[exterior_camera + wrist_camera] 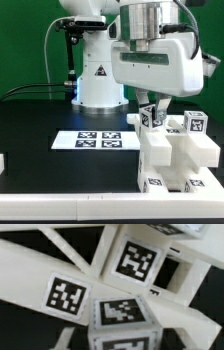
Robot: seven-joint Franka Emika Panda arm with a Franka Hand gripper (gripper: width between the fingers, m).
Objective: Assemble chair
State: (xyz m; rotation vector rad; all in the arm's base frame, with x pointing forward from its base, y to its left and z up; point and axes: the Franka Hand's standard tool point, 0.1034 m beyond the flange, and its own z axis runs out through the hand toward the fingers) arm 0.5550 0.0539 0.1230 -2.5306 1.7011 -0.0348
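Closest to you, at the lower end of the exterior view's right side, the chair [172,160] sits on the black table [40,120] as a chunky, stepped white block, its tagged faces turned toward the camera and its bars rising upright. Above it the gripper [150,110] hangs right down onto a tagged upper block, and the fingers are clamped on it. The marker board [97,140] lies flat toward the exterior view's left, apart from the chair. Your wrist view adds close-up detail: tilted white bars [60,263] and tags [137,259].
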